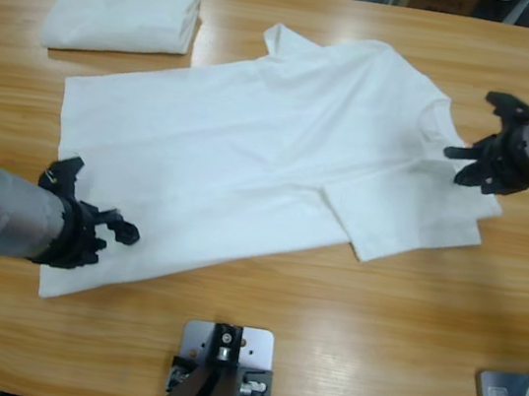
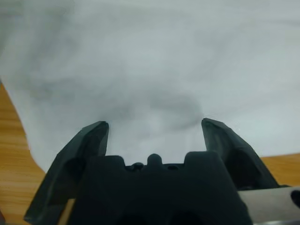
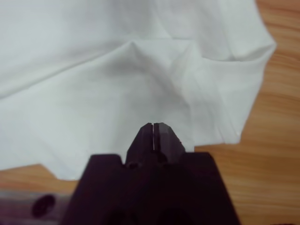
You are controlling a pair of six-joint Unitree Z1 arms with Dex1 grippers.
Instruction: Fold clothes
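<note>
T-shirt (image 1: 252, 146) is being kept spread flat on the table (image 1: 326, 317), beside a folded shirt (image 1: 122, 17). Its hem is being straddled by the left gripper's (image 1: 94, 203) parted jaws, while the right gripper (image 3: 153, 129) is being held closed at its collar end.

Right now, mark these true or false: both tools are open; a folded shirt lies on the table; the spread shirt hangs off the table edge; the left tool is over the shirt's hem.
1. Both tools open: false. The left tool is open; the right tool is shut.
2. Folded white cotton T-shirt lies on the long wooden table: true.
3. Spread white short-sleeved T-shirt hangs off the edge: false, it lies flat on the table.
4. Left tool over the hem: true.
</note>
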